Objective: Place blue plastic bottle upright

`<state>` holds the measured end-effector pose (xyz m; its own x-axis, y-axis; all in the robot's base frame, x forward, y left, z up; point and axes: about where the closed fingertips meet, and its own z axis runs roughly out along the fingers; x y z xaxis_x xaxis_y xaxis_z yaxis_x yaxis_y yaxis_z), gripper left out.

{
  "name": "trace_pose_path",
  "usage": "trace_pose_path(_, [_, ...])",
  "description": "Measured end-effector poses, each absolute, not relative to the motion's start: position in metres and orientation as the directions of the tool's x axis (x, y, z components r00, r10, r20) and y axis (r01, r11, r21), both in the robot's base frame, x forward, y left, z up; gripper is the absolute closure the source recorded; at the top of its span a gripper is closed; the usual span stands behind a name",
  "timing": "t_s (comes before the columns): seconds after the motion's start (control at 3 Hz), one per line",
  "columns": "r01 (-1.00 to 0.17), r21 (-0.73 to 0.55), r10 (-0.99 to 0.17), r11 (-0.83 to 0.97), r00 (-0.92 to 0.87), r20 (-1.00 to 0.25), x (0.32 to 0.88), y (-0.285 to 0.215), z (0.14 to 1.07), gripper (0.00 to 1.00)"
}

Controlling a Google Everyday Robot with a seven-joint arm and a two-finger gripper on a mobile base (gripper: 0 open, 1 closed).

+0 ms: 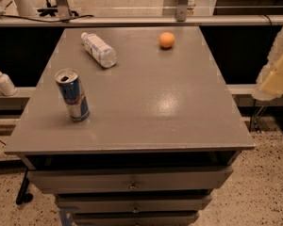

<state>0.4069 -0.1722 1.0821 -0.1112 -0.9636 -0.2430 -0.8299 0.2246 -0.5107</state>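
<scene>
The blue plastic bottle [99,49] lies on its side at the far left of the grey table top [170,107], its white cap pointing to the far left corner. It is clear and faintly bluish with a white label. My gripper [275,69] shows as a pale, blurred shape at the right edge of the view, beyond the table's right edge and well away from the bottle. It holds nothing that I can see.
A blue-and-silver drink can [73,95] stands upright, opened, near the table's left front. An orange ball-like fruit [166,39] sits at the far right. A white pump dispenser [4,81] stands on a ledge to the left. Drawers [132,180] lie below the top.
</scene>
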Motion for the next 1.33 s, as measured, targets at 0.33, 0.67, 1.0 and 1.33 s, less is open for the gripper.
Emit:
trace_pose_path(0.33, [-0.830, -0.511, -0.964, 0.224, -0.111, -0.243, 0.407, -0.172, 1.082, 0.00])
trace_pose_path(0.67, [-0.835, -0.492, -0.950, 0.244, -0.105, -0.293, 0.417, -0.155, 1.083, 0.00])
trace_pose_path(1.0, [-0.858, -0.449, -0.936, 0.249, -0.093, -0.340, 0.442, -0.118, 1.063, 0.00])
trace_pose_path(1.33, [-0.876, -0.398, -0.916, 0.271, -0.108, -0.386, 0.474, -0.078, 1.039, 0.00])
